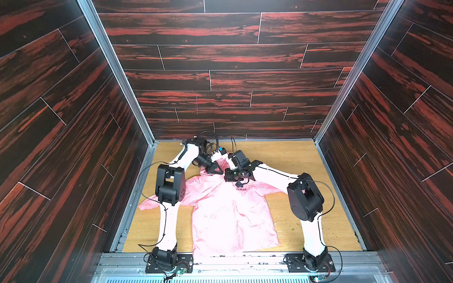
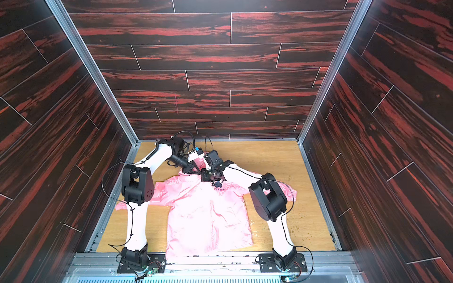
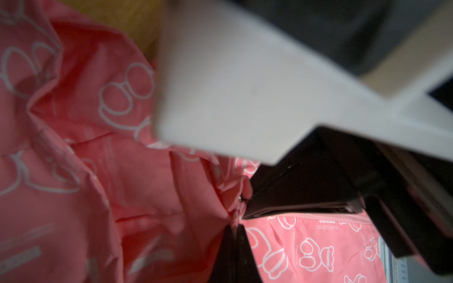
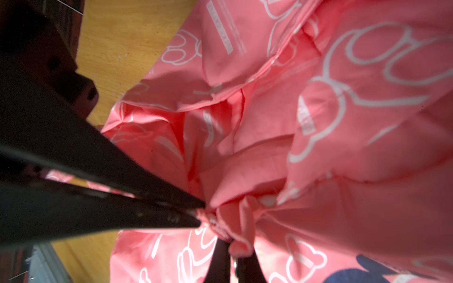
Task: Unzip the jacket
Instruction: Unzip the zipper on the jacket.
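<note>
Left gripper [image 3: 234, 226] pinches bunched pink cloth at the collar of the jacket [image 1: 230, 215], which lies spread front-up on the wooden table [image 1: 294, 159], lower centre in both top views. Right gripper [image 4: 231, 245], just beside it, is clamped on gathered fabric there too, perhaps the zipper pull; blur hides it.

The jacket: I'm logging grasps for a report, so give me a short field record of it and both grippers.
item: the jacket, shiny pink, white bear-outline print
pose: spread front up on the wooden table, sleeves out, hem toward the arm bases
front: looks closed in both top views; zipper pull not clearly visible
left gripper: shut, pinching bunched fabric at the neck
right gripper: shut on fabric right beside it, near the LILBEAR logo
gripper spacing: tips close together
</note>
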